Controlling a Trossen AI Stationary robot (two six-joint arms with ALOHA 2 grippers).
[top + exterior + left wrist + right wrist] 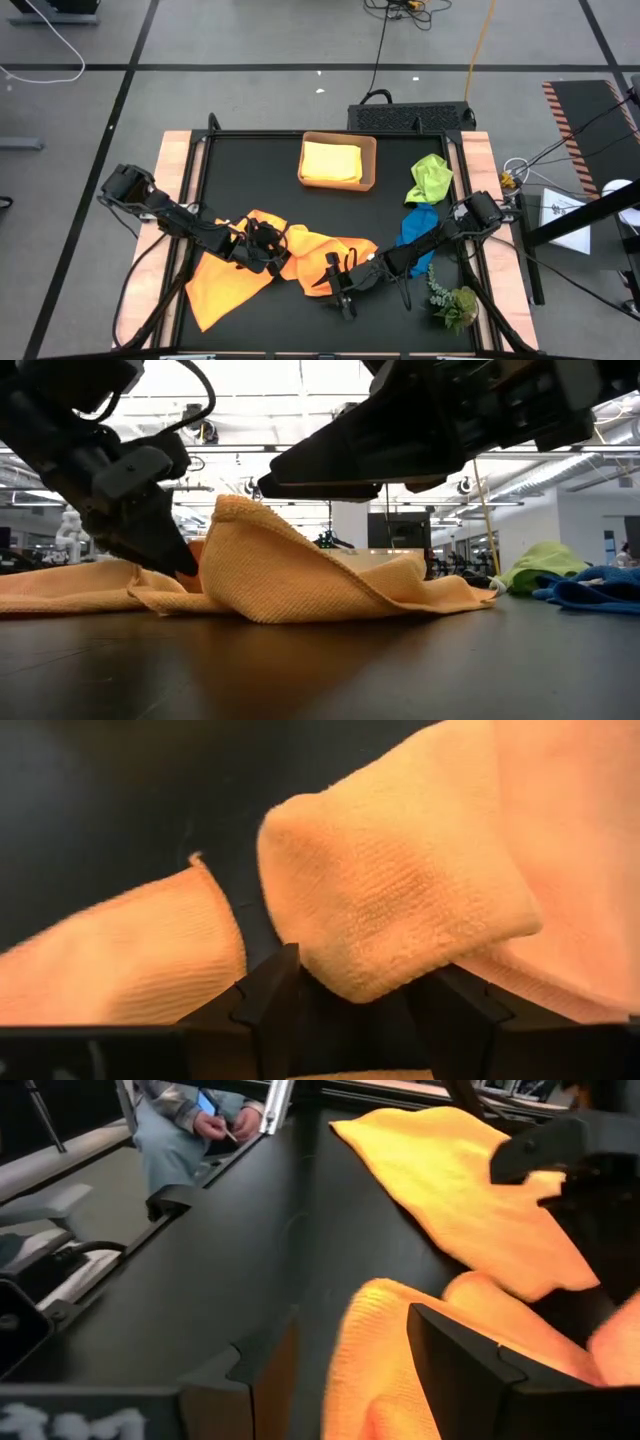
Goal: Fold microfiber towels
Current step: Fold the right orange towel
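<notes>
The crumpled orange microfiber towel [300,250] lies across the black table's [250,180] near-middle, long axis left-right. Left tool [262,252] is open at one fold; right tool [338,280] is open above its other end.

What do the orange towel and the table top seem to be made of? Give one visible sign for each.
Orange towel: soft microfiber-like cloth, matte; fine looped pile and ribbed weave show, and it drapes in limp folds.
Table top: probably a hard, smooth black sheet with a faint sheen; the exact material can't be told.
</notes>
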